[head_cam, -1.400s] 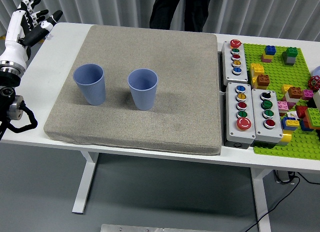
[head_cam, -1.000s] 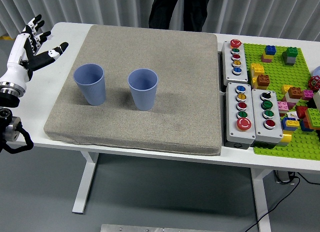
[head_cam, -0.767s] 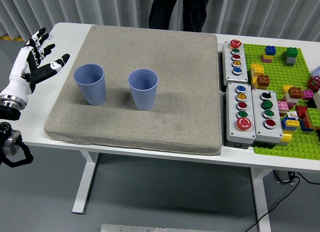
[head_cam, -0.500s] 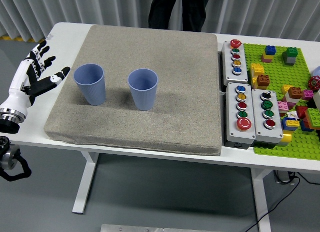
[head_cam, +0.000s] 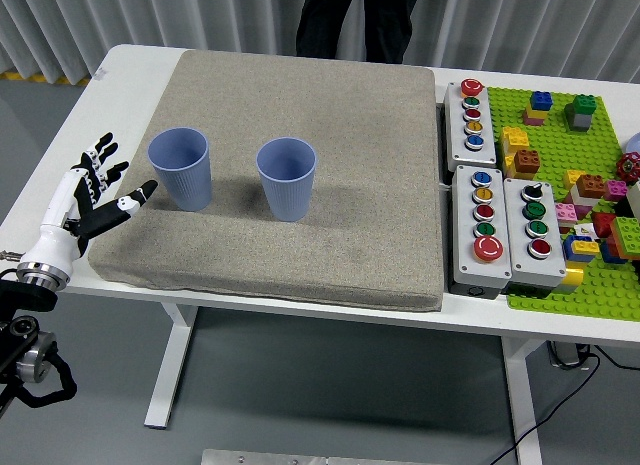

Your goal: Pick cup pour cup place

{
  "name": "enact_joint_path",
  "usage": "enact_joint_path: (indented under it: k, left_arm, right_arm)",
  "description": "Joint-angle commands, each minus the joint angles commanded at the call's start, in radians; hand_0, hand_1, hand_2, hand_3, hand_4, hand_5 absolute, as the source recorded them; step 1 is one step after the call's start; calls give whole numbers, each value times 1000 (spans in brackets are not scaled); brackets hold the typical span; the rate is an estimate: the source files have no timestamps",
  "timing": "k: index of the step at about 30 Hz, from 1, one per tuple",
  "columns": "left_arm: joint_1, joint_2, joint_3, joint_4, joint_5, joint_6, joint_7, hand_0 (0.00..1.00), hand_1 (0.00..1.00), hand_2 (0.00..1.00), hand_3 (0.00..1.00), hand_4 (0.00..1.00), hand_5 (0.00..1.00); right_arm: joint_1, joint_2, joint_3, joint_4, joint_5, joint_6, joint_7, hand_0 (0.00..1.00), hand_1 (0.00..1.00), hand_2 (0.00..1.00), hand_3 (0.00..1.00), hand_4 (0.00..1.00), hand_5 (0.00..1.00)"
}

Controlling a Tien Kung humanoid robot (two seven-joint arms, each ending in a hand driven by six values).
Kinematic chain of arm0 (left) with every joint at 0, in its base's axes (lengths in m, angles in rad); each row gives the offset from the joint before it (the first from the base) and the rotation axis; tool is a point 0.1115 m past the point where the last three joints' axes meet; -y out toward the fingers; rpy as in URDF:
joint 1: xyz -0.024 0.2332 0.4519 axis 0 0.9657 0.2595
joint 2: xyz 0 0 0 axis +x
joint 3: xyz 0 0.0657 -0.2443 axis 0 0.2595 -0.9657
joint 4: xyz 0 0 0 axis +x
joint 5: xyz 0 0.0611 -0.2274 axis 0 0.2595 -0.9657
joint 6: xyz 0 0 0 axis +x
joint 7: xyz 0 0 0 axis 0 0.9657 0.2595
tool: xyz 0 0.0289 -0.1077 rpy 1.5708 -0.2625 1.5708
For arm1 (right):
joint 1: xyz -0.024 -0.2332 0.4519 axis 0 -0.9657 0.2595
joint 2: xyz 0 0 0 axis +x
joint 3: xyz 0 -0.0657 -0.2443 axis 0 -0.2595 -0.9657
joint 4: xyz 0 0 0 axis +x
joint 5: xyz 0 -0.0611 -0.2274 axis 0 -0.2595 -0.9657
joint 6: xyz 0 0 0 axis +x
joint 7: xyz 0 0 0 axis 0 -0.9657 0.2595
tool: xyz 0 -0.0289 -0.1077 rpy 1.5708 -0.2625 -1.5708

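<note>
Left hand (head_cam: 88, 210) open, empty, near mat's (head_cam: 380, 185) left edge; wrap fingers around nearest blue ribbed plastic cup (head_cam: 181, 168) mid-body, keep upright.

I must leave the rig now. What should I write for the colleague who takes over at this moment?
Left hand: open, fingers spread, holding nothing, at the mat's left edge beside the left cup, not touching it.
Right hand: not in view.
Left cup and right cup: both blue, upright, standing apart on the grey mat.
A person stands at the far side; no hands on the table.
Done: nothing yet; no cup is picked.
Left: grasp a cup, pour into the other, set it down.
</note>
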Motion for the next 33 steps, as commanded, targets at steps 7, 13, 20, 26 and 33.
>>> enact_joint_path:
  k: [7,13,20,26,33]
  left_arm:
    - [-11,-27,10,20,66,36,3,898,878,998,998,850,247]
    - [-46,-54,26,68,82,54,-5,896,877,998,998,846,254]
    - [-53,-73,39,92,77,56,-10,896,876,998,998,849,259]
    - [-57,-88,54,102,121,65,-3,895,877,998,998,847,260]
    - [-79,-106,77,125,107,67,-8,895,877,998,998,845,261]
  right_arm:
    - [0,0,-3,0,7,0,2,691,667,601,587,2,77]
    - [7,2,-7,0,14,-1,1,691,666,600,586,2,71]
    - [12,3,-17,0,28,-4,1,691,667,600,586,2,67]
    - [13,4,-15,0,26,-4,1,691,666,600,585,2,67]
    - [17,4,-15,0,27,-4,1,690,666,599,585,2,67]
